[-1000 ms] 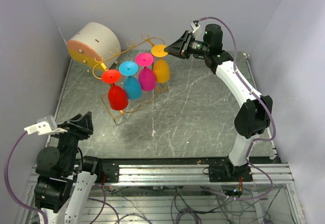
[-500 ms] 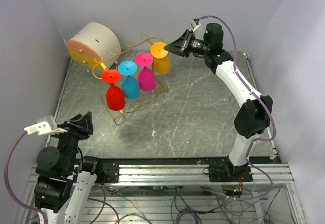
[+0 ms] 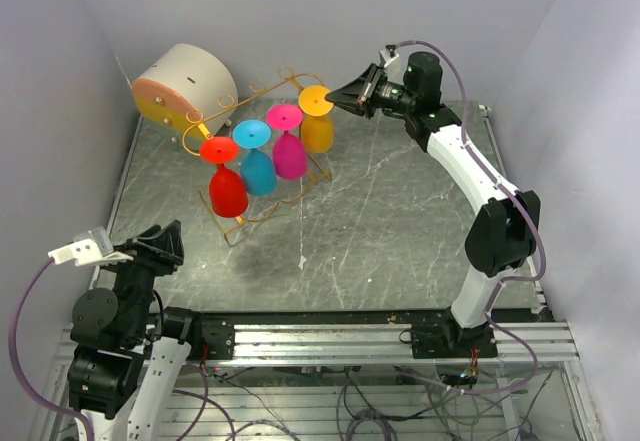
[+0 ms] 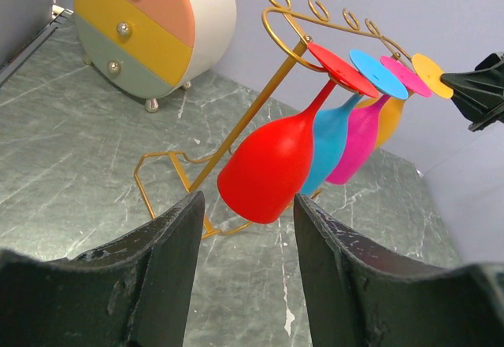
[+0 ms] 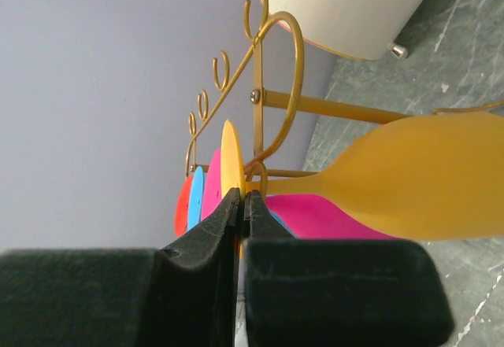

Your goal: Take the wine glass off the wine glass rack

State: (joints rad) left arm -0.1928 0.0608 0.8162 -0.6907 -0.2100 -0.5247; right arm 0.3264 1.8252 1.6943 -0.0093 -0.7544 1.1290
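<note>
The gold wire wine glass rack point(image 3: 262, 91) stands at the back left of the table, and several coloured wine glasses hang upside down from its rails: red point(image 3: 228, 193), blue point(image 3: 259, 171), magenta point(image 3: 290, 154) and yellow point(image 3: 318, 133). My right gripper point(image 3: 337, 102) is shut on the rim of the yellow wine glass's flat foot point(image 5: 231, 158), at the rack's right end. Its fingertips point(image 5: 242, 197) pinch the disc edge and the yellow bowl point(image 5: 425, 178) hangs below it. My left gripper point(image 4: 248, 201) is open and empty near the table's front left, well short of the red glass point(image 4: 272, 166).
A cream drum with drawers on its orange face point(image 3: 183, 86) lies behind the rack at the back left. Grey walls close in on three sides. The rack's rectangular wire base point(image 4: 169, 182) rests on the marbled tabletop point(image 3: 400, 221).
The right jaws have shut on the yellow glass's foot. The right gripper has drawn slightly right, and the yellow glass has swung a little. The left arm has not moved.
</note>
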